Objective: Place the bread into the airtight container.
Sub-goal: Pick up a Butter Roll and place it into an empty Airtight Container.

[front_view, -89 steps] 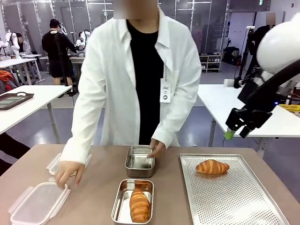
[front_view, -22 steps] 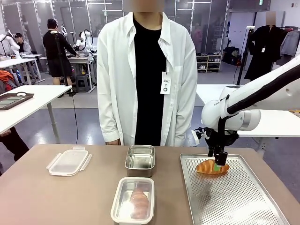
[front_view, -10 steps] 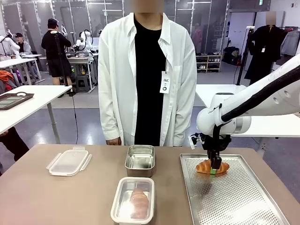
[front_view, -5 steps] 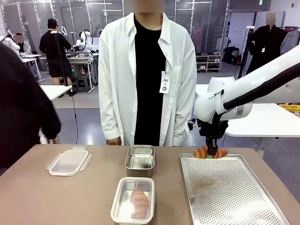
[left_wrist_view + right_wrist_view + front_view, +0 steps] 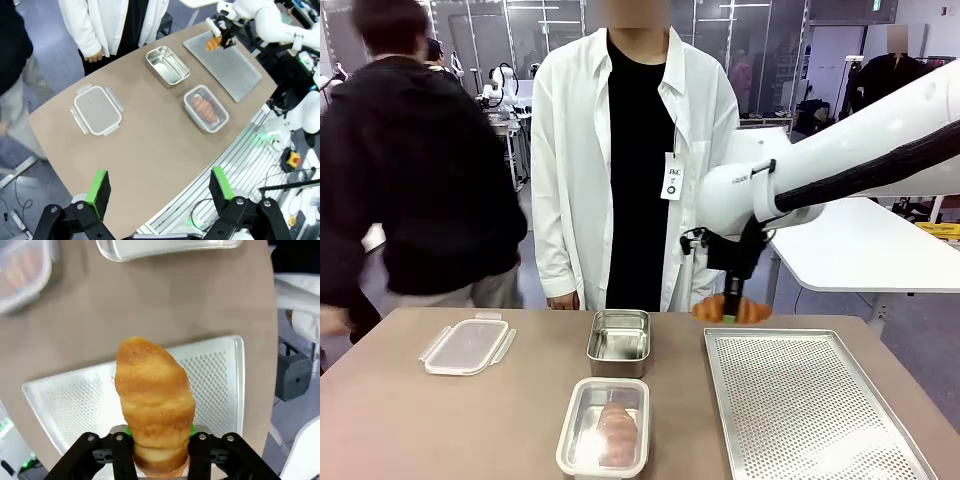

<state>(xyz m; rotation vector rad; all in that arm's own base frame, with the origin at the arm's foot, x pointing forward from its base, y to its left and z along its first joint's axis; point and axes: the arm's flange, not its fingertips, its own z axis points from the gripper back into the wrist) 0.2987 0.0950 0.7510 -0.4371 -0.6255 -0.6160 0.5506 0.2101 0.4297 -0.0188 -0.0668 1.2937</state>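
Observation:
My right gripper (image 5: 731, 312) is shut on a golden croissant, the bread (image 5: 754, 312), and holds it in the air over the tray's far left corner, to the right of the open steel airtight container (image 5: 618, 340). In the right wrist view the bread (image 5: 155, 390) stands up between the jaws of the right gripper (image 5: 156, 434), with the tray (image 5: 215, 375) below. A second container (image 5: 604, 428), shut with a clear lid, holds another croissant near the front edge. My left gripper (image 5: 159, 184) hangs open high above the table, far from everything.
A perforated metal tray (image 5: 810, 410) lies at the right. A clear plastic lid (image 5: 467, 345) rests at the left of the table. A person in a white shirt stands at the far side. Another person in black stands at the left.
My right gripper has lifted the bread off the tray and carried it up and to the left. A person in black has walked in at the left.

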